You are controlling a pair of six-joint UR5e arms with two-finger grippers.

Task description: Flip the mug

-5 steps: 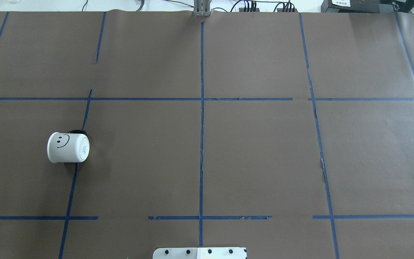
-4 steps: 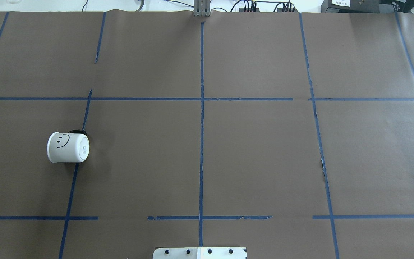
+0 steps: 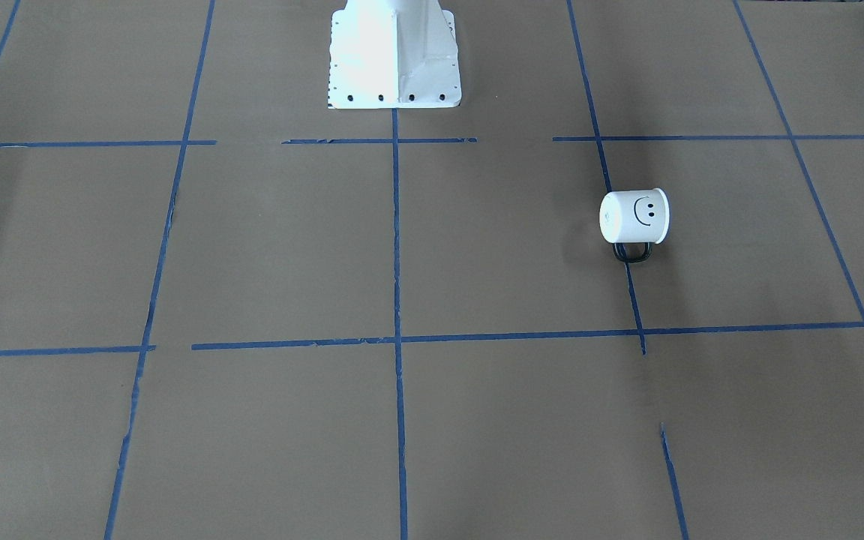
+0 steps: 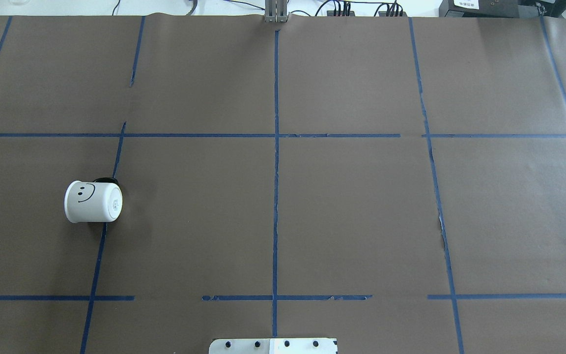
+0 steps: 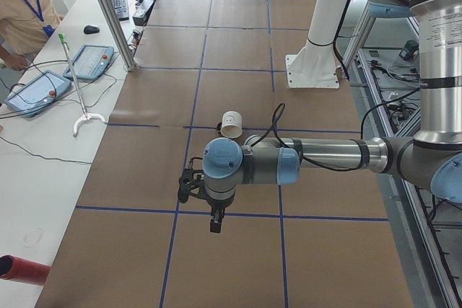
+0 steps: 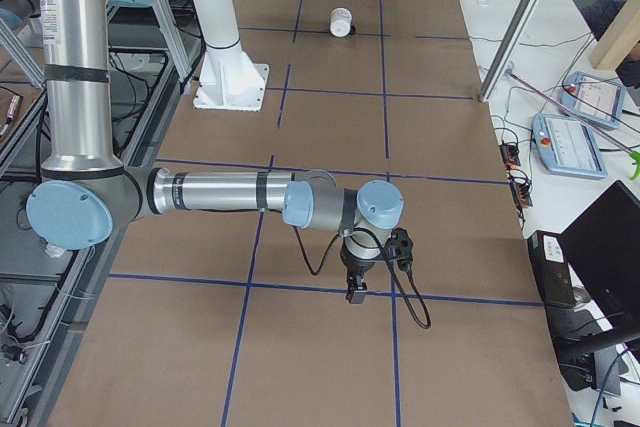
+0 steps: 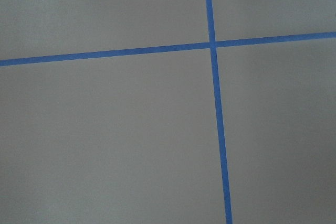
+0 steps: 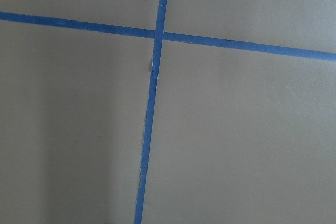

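The white mug [image 4: 93,201] with the black smiley face lies on its side on the brown paper on the robot's left half of the table. Its base points toward the table's middle and its dark handle toward the far side. It also shows in the front-facing view [image 3: 633,216], the exterior left view [image 5: 231,124] and the exterior right view [image 6: 341,21]. My left gripper [image 5: 215,226] hangs above the table, well short of the mug. My right gripper [image 6: 355,295] hangs over the other half. I cannot tell whether either is open. Both wrist views show only paper and blue tape.
The white robot pedestal [image 3: 394,52] stands at the table's near middle edge. Blue tape lines [image 4: 276,147] divide the paper into squares. A side bench with teach pendants [image 5: 90,59], a person [image 5: 18,5] and a metal post [image 5: 108,12] lies beyond the far edge.
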